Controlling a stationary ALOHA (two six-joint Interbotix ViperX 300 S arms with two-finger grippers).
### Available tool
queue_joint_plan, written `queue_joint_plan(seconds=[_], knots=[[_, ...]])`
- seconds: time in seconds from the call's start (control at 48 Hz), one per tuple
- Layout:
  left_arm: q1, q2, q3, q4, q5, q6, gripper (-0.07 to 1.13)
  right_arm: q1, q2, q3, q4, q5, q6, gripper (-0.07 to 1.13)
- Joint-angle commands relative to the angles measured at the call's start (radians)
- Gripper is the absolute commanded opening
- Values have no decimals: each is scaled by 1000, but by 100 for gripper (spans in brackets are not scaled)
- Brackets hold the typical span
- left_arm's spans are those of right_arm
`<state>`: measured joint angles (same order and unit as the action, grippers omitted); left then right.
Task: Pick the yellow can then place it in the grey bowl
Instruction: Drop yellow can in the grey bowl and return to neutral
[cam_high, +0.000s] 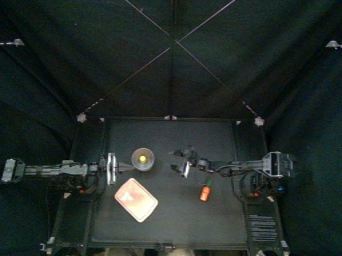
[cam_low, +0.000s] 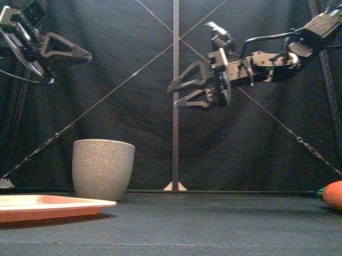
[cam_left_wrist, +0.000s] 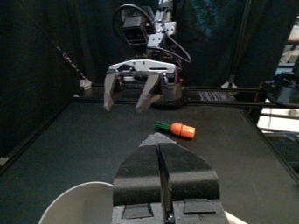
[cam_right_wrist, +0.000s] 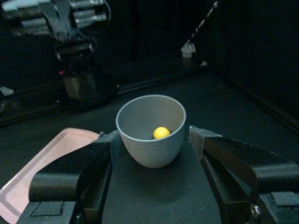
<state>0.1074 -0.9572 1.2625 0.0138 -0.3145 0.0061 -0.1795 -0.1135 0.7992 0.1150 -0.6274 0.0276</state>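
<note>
Grey speckled cup (cam_low: 103, 168): tall, slightly tapered, matte stone-like surface, smooth pale inside. It stands upright on the black table (cam_high: 201, 225), left of centre. The yellow can (cam_right_wrist: 160, 133) is already inside it, lying on the bottom. It shows only as a small round glossy yellow spot, so its shape is hard to read further.

Right gripper (cam_low: 198, 90): jaws spread wide, holding nothing. It hangs in the air above table level, right of the cup and apart from it. The right wrist view looks at a slant between the jaws into the cup mouth.

Left gripper (cam_left_wrist: 163, 162): flat black jaws pressed together with only a thin seam between them, nothing held. It sits high at the left side, just beside the cup. The cup rim shows as a pale curve at the edge of the left wrist view.

Pink tray (cam_high: 135, 200): flat, thin, roughly square with rounded corners and a low raised rim, smooth plastic look. It lies turned like a diamond in front of the cup, near it. They do not touch.

Orange toy carrot (cam_left_wrist: 179, 130): short stubby cylinder with a green end, lying on its side on the table's right half. It is well apart from the cup and tray, in front of the right arm.
</note>
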Motion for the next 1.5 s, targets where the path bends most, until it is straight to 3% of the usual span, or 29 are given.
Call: queue_joint_plan(seconds=[0.021, 0.646, 0.917, 1.25, 1.5], knots=[[2, 5, -12, 0, -3, 0, -2, 2, -97, 60, -3, -32, -3, 97], [17, 5, 15, -3, -9, -2, -2, 25, -397, 325, -38, -35, -3, 97], [11, 5, 14, -6, -18, -11, -2, 49, -448, 345, -67, -35, -2, 97], [14, -9, 41, -91, -175, -12, -2, 80, -446, 339, -75, -35, -2, 97], [14, -8, 52, -135, -187, -12, -2, 86, -448, 341, -77, -35, -3, 97]])
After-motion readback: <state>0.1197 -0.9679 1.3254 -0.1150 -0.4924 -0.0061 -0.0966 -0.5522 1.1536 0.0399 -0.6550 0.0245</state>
